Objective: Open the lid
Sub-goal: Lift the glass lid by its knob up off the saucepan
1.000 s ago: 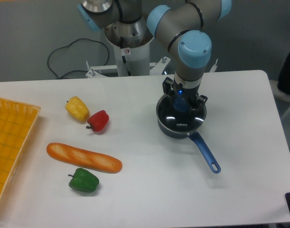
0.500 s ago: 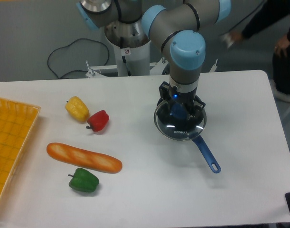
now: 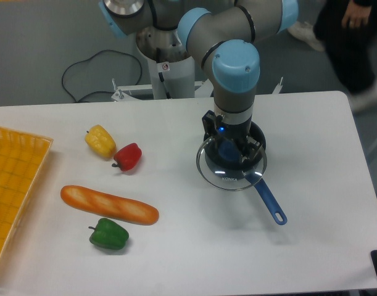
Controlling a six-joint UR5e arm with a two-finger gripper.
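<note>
The lid (image 3: 230, 172) is a clear glass disc with a thin metal rim, white lettering and a blue centre knob. My gripper (image 3: 227, 150) is shut on that knob from above. The lid hangs a little above the dark blue saucepan (image 3: 256, 161) and is shifted toward its front left. Only the pan's right rim and its long blue handle (image 3: 269, 200) show past the lid. The fingertips are mostly hidden by the wrist.
Left of the pan lie a yellow pepper (image 3: 100, 140), a red pepper (image 3: 128, 156), a baguette (image 3: 108, 204) and a green pepper (image 3: 108, 234). An orange basket (image 3: 12, 185) sits at the table's left edge. A person stands at the far right behind the table.
The gripper has lifted the lid off the saucepan and carried it left and toward the front. The person at the back right has moved.
</note>
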